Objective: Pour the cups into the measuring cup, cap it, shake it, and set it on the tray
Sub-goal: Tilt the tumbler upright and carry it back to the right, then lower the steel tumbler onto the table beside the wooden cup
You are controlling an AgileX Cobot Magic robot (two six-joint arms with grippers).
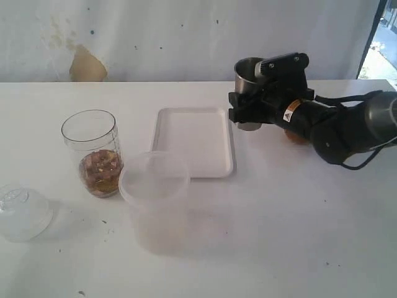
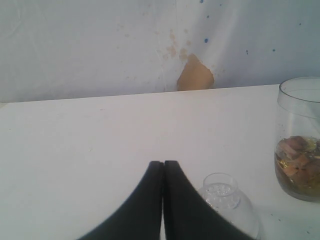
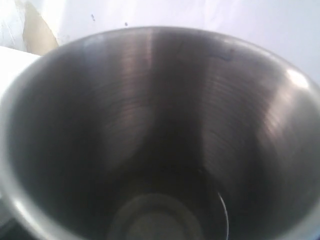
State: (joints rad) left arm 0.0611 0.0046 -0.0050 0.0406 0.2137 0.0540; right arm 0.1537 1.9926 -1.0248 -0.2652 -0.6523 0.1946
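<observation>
Two: left end effector (image 2: 163,165) pinched empty, right end effector (image 1: 247,93) clasping tumbler (image 1: 244,74) beside tray (image 1: 193,141).

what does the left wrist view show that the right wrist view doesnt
Only the left wrist view: the shut left gripper, the cap close by it, and the measuring cup holding brownish contents. Only the right wrist view: the inside of the steel tumbler, apparently empty. Both: the white backdrop with a tan patch.

Black arm (image 1: 338,127), yellow warning sticker (image 1: 291,112), cable (image 1: 372,158), tapered left end effector (image 2: 163,163)
</observation>
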